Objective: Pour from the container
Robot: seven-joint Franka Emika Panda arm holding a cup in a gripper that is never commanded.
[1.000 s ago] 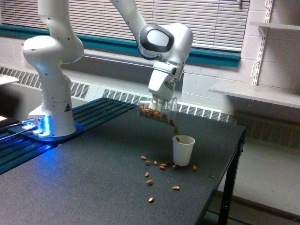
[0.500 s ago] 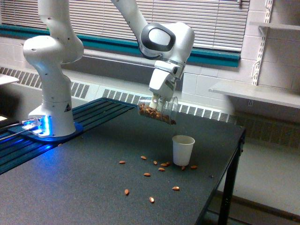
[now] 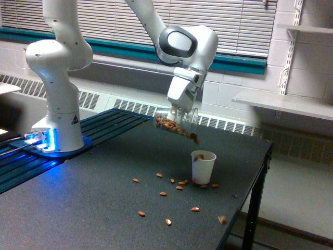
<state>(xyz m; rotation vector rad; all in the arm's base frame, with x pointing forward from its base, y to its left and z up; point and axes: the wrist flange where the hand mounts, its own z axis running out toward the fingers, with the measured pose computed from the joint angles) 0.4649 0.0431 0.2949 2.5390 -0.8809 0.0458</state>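
The container (image 3: pixel 174 124), a clear wide-mouthed jar with brown nuts showing through its wall, hangs tilted almost on its side above the table, mouth turned down toward the exterior view's right. My gripper (image 3: pixel 181 111) is shut on it from above. Nuts spill from its mouth (image 3: pixel 194 138) just above a white paper cup (image 3: pixel 203 167) that stands upright on the dark table (image 3: pixel 83 208). Several nuts (image 3: pixel 179 186) lie scattered on the table around the cup's base and in front of it.
The arm's white base (image 3: pixel 56 127) stands at the exterior view's left on a blue-lit mount. The table's edge (image 3: pixel 255 182) runs close to the cup on the exterior view's right. One nut (image 3: pixel 222 219) lies near that edge. A radiator and blinds fill the background.
The jar has shifted slightly to the exterior view's right and keeps spilling nuts. More nuts lie scattered on the table, with a new one near the table's edge.
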